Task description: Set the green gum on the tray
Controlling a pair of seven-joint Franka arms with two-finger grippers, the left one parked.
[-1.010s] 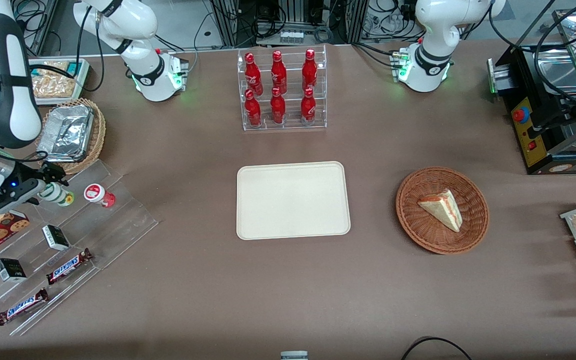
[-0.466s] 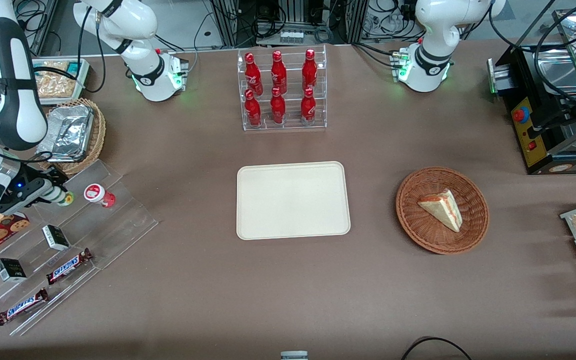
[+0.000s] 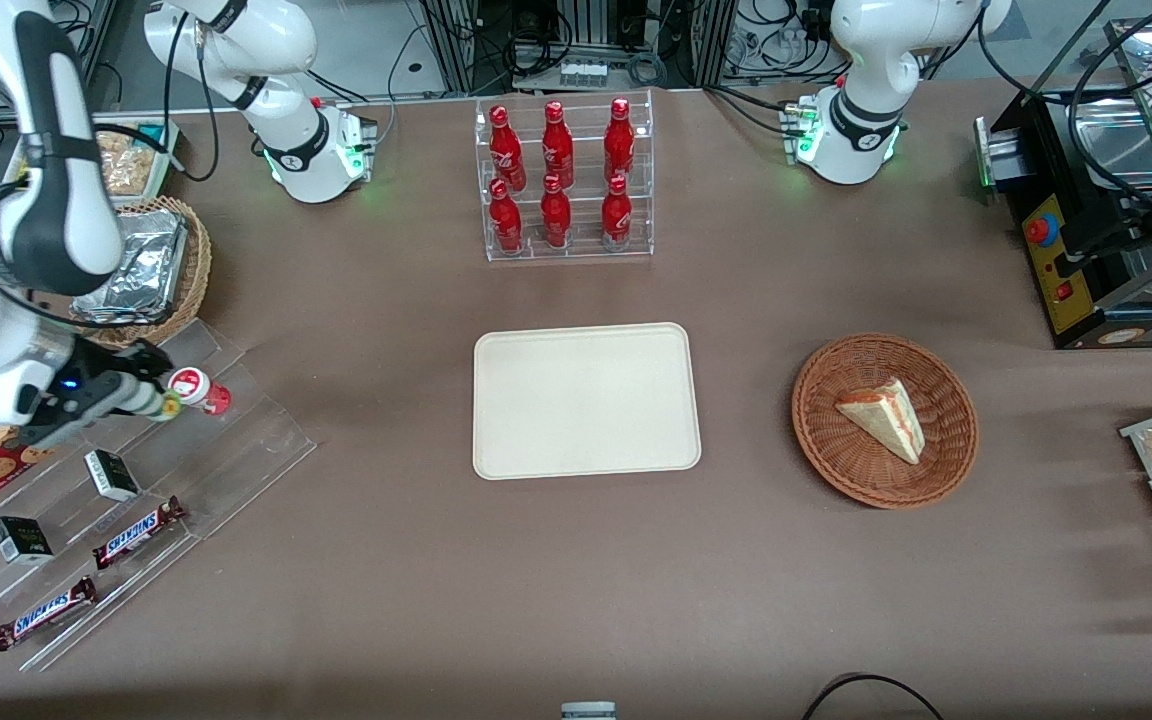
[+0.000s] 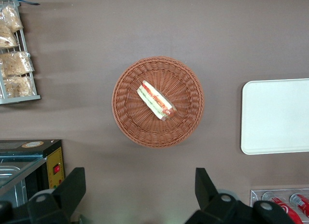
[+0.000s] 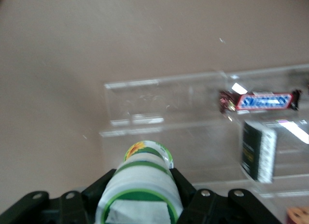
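Lifted toward the tray [image 3: 586, 400], gripper [image 3: 141, 398] clamps green gum [image 3: 154, 404] above the acrylic shelf's [image 3: 236, 440] edge.

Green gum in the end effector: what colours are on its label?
White with green bands and a yellow mark, on the green gum held in the end effector; right wrist view shows it best.

End effector [image 3: 141, 398] with green gum [image 3: 158, 404] above stepped stand [image 3: 236, 440], well apart from tray [image 3: 586, 400].

Even overhead light falls on the brown table [image 3: 386, 560], with soft shadows. The right wrist view is motion-blurred (the acrylic shelf [image 5: 193, 113] glares), while the gripper [image 5: 140, 195] clamps the green gum [image 5: 142, 183].
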